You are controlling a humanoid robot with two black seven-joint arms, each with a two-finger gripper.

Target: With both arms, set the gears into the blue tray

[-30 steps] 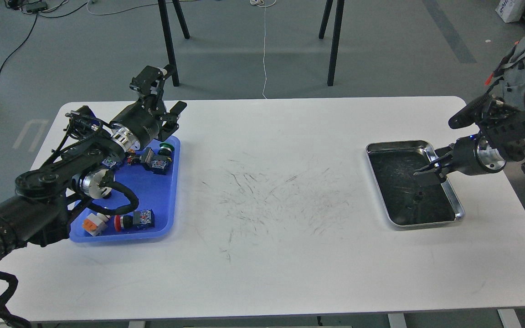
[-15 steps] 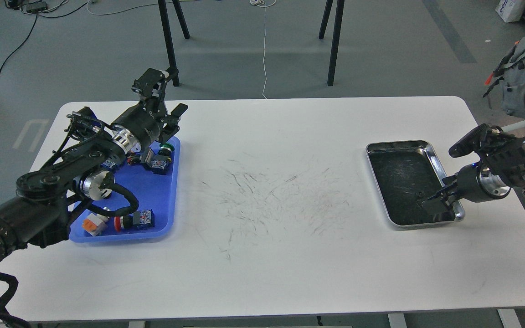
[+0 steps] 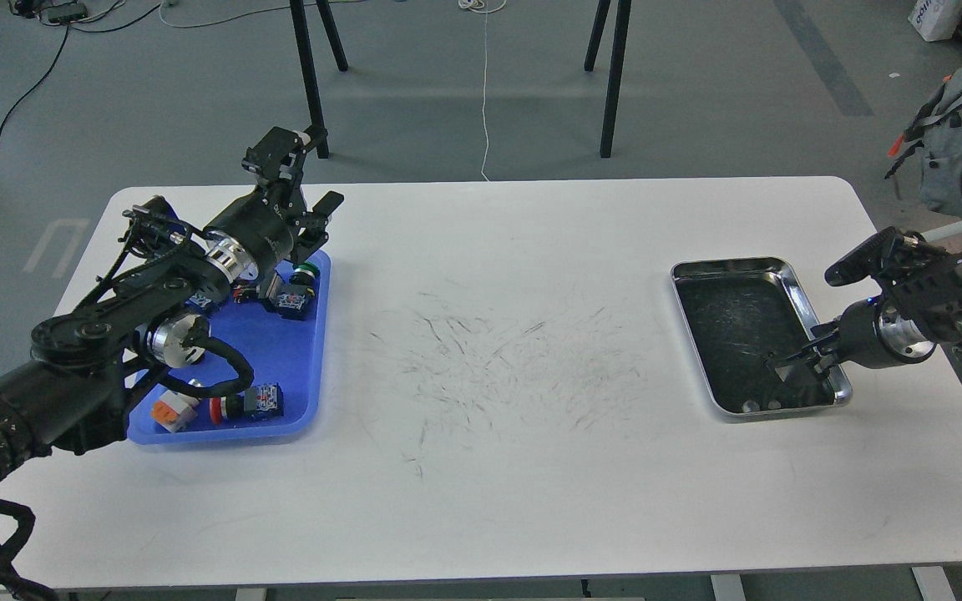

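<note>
The blue tray [image 3: 285, 367] lies at the table's left and holds coloured push-button switches. My left gripper [image 3: 314, 224] hovers over the tray's far right corner. Its fingers look spread, with nothing showing between them. My right gripper [image 3: 792, 364] reaches from the right into the near right corner of the silver metal tray [image 3: 731, 269], low over its dark floor. Its fingers are dark against that floor, so I cannot tell their state. Two tiny round pieces [image 3: 748, 406] sit by that tray's near rim; they are too small to confirm as gears.
A green-capped switch [image 3: 306, 271], a red-capped one [image 3: 222, 407] and an orange-and-white one [image 3: 170, 411] lie in the blue tray. The scuffed white table [image 3: 489, 359] spans between the trays. Black stand legs [image 3: 610, 83] and a backpack [image 3: 961, 133] are beyond the table.
My right gripper has moved from the silver tray's right middle toward its near right corner and come lower. My left arm has shifted only slightly.
</note>
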